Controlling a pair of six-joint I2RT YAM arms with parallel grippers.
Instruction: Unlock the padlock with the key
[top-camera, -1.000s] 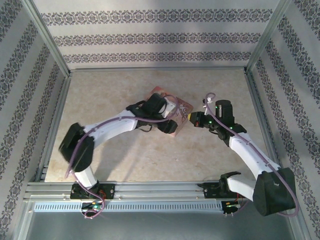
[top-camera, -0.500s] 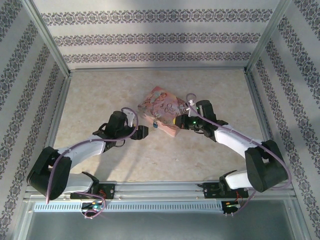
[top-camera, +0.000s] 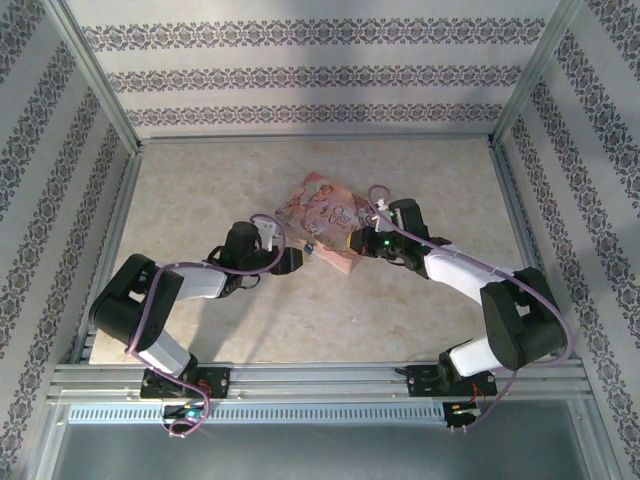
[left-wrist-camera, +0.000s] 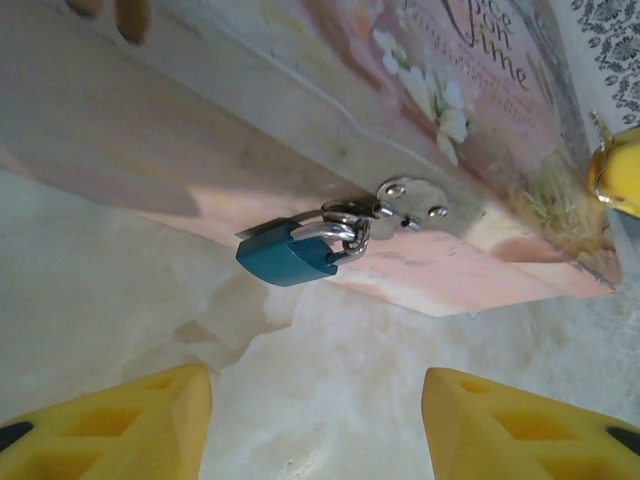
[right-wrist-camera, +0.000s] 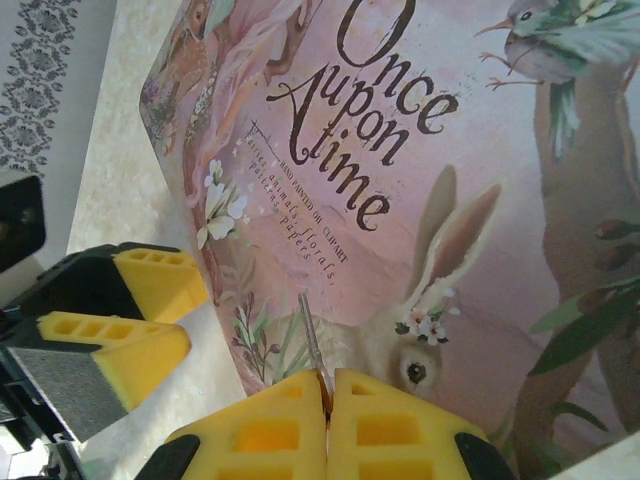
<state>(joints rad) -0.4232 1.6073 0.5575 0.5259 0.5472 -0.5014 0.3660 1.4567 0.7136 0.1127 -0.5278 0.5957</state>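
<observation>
My left pincer (left-wrist-camera: 315, 400) gapes, holding nothing, facing the small teal square padlock (left-wrist-camera: 290, 258) without touching it. My right pincer (right-wrist-camera: 328, 385) is clamped on the thin silvery metal key (right-wrist-camera: 312, 335).

A pink illustrated tin (top-camera: 325, 213) lies on the beige table (top-camera: 200, 190); patterned walls (top-camera: 300, 70) rise behind the tin.

A flat pink illustrated tin box (top-camera: 322, 212) lies askew on the beige marbled counter (top-camera: 200, 190). A tiny teal-blue padlock (top-camera: 310, 249) sits at its near edge, just beside the left gripper (top-camera: 294, 261). The right gripper (top-camera: 359, 243) meets the tin's right side.
</observation>
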